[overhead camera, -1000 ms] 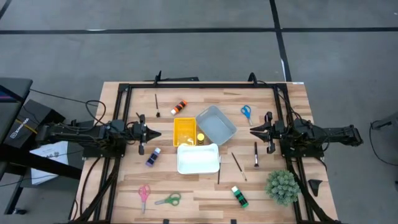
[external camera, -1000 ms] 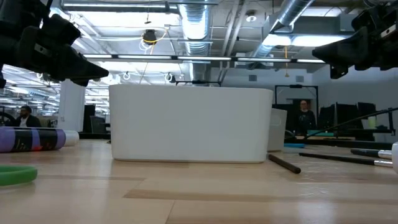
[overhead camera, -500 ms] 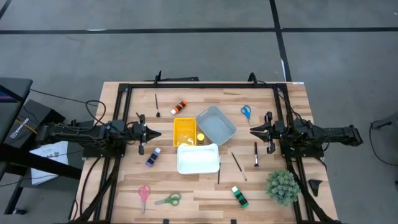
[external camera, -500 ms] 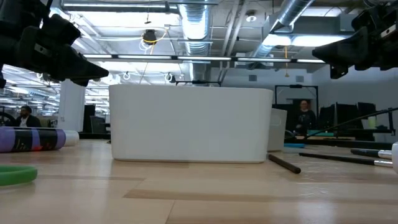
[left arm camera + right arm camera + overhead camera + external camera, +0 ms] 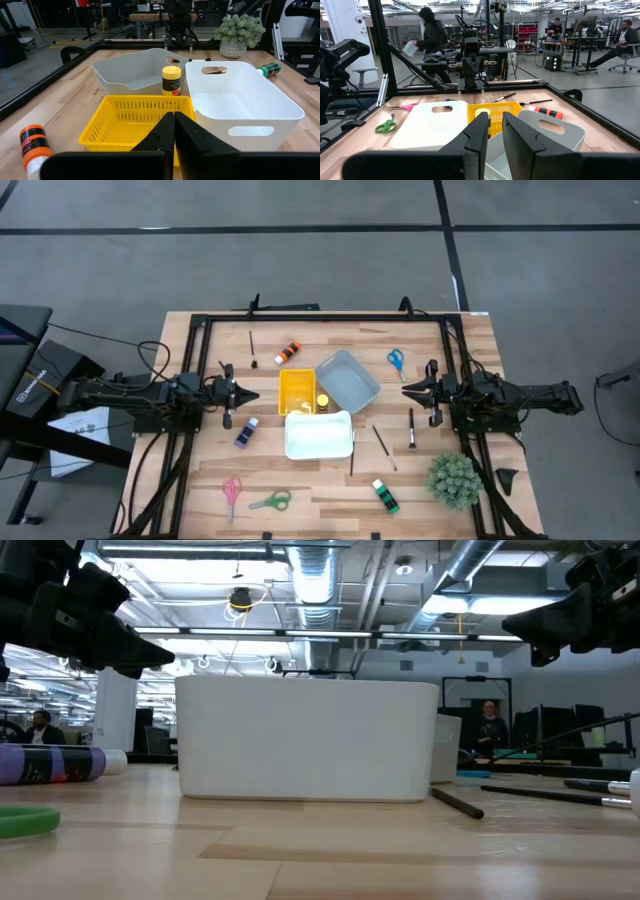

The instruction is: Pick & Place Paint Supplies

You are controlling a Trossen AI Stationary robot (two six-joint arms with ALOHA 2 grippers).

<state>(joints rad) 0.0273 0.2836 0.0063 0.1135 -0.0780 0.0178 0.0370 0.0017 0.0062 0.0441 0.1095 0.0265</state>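
My left gripper (image 5: 255, 395) hovers shut at the table's left side, pointing at the yellow basket (image 5: 298, 391). At the right side my right gripper (image 5: 405, 389) hovers with a narrow gap between its fingers (image 5: 495, 122), holding nothing. Lying on the table are an orange bottle (image 5: 289, 352), a purple bottle (image 5: 246, 432) and a green bottle (image 5: 385, 495). A yellow bottle (image 5: 171, 80) stands upright beside the basket. There are also blue scissors (image 5: 396, 360), pink scissors (image 5: 231, 492), green scissors (image 5: 271, 501) and thin dark brushes (image 5: 381, 445).
A grey bin (image 5: 348, 380) and a white bin (image 5: 319, 434) stand mid-table by the basket. A fuzzy green plant (image 5: 455, 478) sits at the near right corner. A black frame (image 5: 320, 317) runs round the table. People are in the room beyond.
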